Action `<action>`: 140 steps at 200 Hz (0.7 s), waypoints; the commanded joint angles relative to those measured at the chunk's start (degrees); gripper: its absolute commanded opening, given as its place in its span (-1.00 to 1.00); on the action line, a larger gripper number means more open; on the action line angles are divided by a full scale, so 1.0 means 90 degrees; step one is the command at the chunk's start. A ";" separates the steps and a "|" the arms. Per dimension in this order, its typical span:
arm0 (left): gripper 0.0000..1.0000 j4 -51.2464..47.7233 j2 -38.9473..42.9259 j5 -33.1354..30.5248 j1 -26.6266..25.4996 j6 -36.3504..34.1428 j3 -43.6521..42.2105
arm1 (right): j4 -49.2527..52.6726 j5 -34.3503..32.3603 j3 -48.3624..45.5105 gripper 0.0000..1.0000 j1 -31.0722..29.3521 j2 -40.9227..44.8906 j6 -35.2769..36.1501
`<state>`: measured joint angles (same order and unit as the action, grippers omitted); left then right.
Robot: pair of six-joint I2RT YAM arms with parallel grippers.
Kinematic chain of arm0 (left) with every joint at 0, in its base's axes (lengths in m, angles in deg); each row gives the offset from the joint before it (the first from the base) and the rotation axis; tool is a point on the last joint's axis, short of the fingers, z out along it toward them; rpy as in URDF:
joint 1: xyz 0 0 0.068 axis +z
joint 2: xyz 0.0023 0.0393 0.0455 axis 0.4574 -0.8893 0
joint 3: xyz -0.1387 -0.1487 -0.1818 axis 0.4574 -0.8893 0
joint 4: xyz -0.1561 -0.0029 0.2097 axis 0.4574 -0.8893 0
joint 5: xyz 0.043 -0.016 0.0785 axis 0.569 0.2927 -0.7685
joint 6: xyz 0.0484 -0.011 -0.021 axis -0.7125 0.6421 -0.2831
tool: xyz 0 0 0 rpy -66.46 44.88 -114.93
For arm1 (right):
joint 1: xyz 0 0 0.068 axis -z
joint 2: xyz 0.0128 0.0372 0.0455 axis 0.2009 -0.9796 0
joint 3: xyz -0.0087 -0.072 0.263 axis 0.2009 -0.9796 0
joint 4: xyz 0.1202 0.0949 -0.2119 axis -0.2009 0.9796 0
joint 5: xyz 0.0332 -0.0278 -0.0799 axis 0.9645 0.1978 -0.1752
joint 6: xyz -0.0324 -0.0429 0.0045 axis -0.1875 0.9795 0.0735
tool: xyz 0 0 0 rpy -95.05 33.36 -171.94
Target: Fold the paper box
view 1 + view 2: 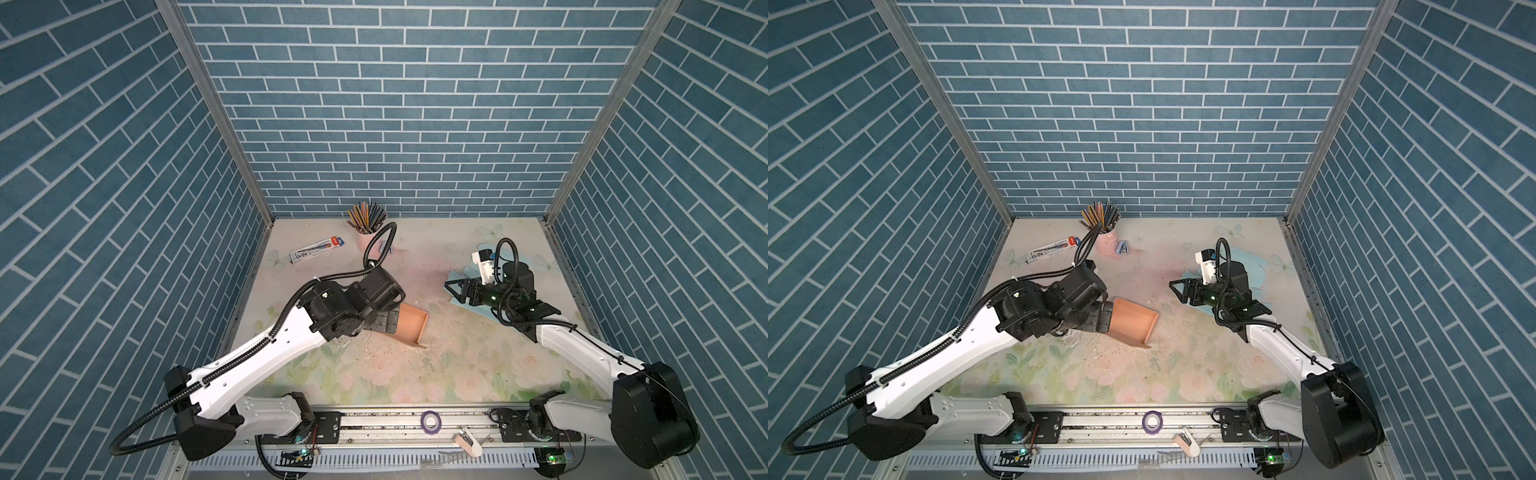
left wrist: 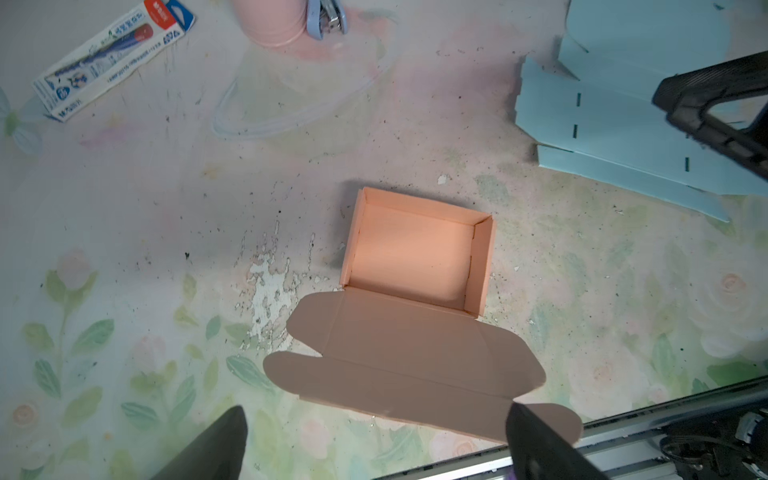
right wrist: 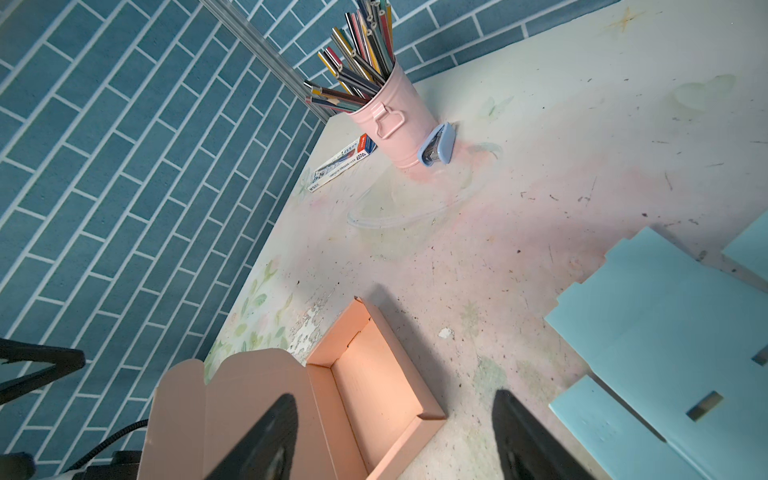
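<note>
"What's the room like?"

"Blue brick-pattern walls [image 1: 374,104] on three sides. The table [image 1: 415,374] has a faded floral print, scuffed and speckled, with one patch chipped white."

"And the paper box?"

"The peach paper box [image 2: 411,253] sits near the middle. It's matte card, a shallow rectangular tray with the lid open and round-cornered tabs. The left gripper [image 2: 376,407] hangs over the lid, jaws wide apart and empty. The right gripper [image 3: 395,395] is spread too, near a flat pale-blue card sheet [image 2: 615,124]."
</note>
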<state>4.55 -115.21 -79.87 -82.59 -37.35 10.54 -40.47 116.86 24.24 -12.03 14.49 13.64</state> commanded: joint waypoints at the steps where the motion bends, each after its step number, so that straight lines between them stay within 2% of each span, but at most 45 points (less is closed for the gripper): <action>1: 0.95 0.0032 -0.0172 -0.0415 -0.0286 0.1148 -0.0258 | 0.0131 0.0183 0.0238 0.54 -0.0092 -0.0062 0.0282; 35: 0.94 0.0169 -0.0321 -0.0572 -0.0590 0.1711 -0.0415 | 0.0332 0.0132 0.0296 0.55 -0.0223 -0.0012 0.0463; 102: 0.83 0.0514 -0.0313 -0.0513 -0.0731 0.2291 -0.1067 | 0.0512 -0.0133 0.0244 0.56 -0.0494 0.0114 0.0696; 140: 0.67 0.0838 -0.0248 -0.0495 -0.0754 0.2533 -0.1386 | 0.0657 -0.0276 0.0351 0.56 -0.0712 0.0144 0.0866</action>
<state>10.32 -118.27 -82.18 -88.98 -17.79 -0.23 -36.50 115.85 25.42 -17.27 14.30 18.41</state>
